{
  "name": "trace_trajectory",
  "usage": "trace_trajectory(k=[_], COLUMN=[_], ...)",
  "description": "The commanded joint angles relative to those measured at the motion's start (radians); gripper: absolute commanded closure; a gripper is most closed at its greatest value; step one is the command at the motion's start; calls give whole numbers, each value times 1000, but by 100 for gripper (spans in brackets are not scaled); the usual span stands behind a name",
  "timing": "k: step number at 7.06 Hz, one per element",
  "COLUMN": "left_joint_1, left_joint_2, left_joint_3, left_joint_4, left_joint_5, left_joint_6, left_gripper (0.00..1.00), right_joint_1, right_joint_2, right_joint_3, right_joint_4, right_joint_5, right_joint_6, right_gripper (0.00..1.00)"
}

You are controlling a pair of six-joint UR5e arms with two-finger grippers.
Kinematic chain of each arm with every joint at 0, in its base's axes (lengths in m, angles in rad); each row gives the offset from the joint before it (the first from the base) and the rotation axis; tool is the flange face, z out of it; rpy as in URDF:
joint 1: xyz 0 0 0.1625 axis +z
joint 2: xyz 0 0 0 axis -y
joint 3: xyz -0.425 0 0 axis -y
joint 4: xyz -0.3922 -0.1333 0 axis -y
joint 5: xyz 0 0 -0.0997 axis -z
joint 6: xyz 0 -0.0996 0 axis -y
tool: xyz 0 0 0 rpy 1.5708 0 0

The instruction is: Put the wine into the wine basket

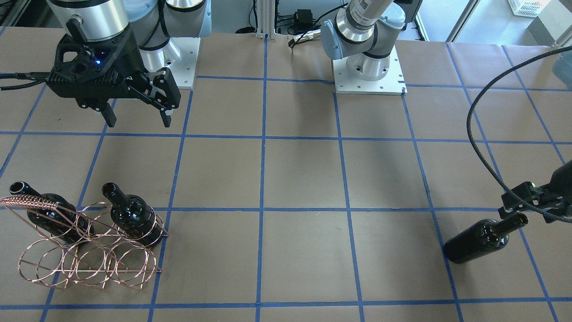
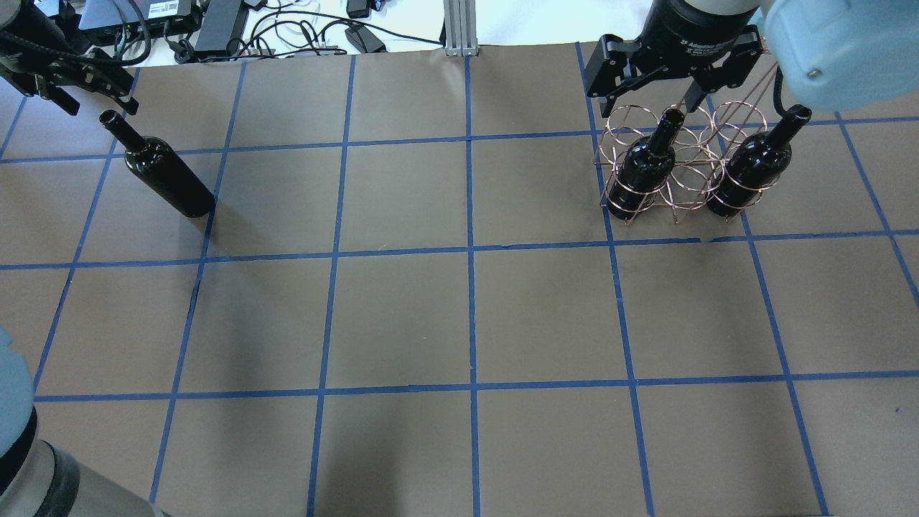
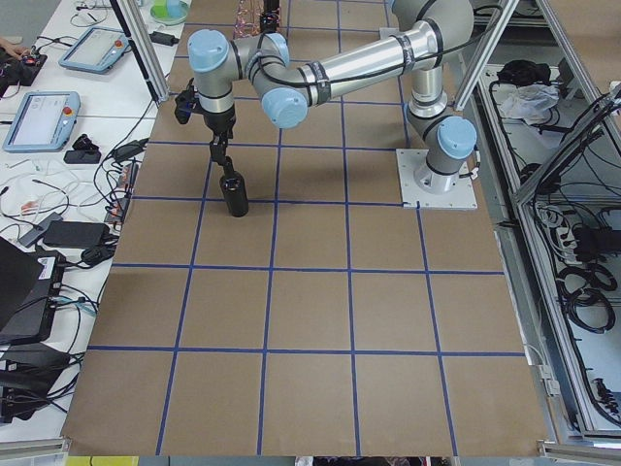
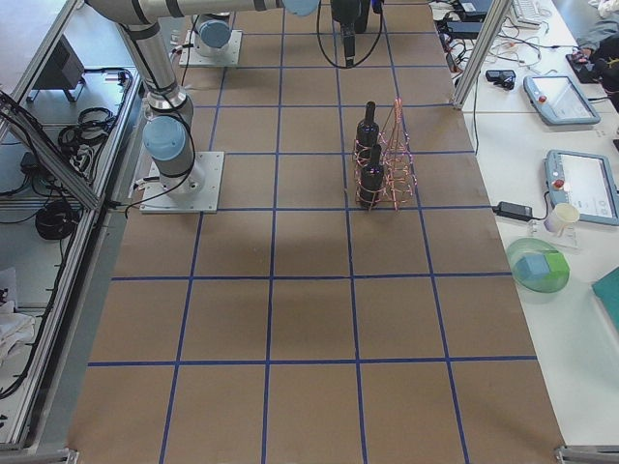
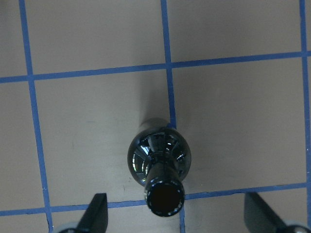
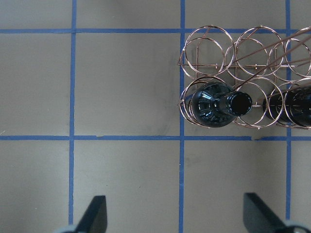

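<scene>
Bottles (image 1: 134, 219) fill two rings of the wine basket (image 1: 89, 264), one at each end of a row, with the ring between them free. The third wine (image 2: 169, 176) stands upright on the table (image 2: 467, 323), well apart, on my left arm's side. The left gripper (image 5: 179, 218) hangs over its mouth, fingers (image 5: 99, 211) apart. The right gripper (image 1: 138, 118) hovers by the basket, fingers also apart. I reckon the braided handle (image 1: 27, 201) and that right gripper crowd the drop

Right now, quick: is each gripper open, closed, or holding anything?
Left gripper: open, holding nothing, fingers wide on either side of the lone wine bottle's mouth.
Right gripper: open, holding nothing, raised near the wine basket.
</scene>
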Motion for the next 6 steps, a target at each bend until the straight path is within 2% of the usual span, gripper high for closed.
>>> trace_trajectory(k=[1, 5, 6], left_joint_1=[6, 4, 4], left_joint_2=[-33, -41, -41], left_joint_3=[-1, -30, -36], left_joint_4=[9, -1, 1], left_joint_5=[-3, 0, 0], left_joint_6=[1, 0, 1], left_gripper=[0, 2, 12], right_joint_1=[0, 0, 0], right_joint_2=[0, -1, -1], right_joint_3=[0, 0, 0], right_joint_4=[0, 0, 0], right_joint_5=[0, -2, -2], right_joint_6=[0, 0, 0], right_gripper=[0, 0, 0])
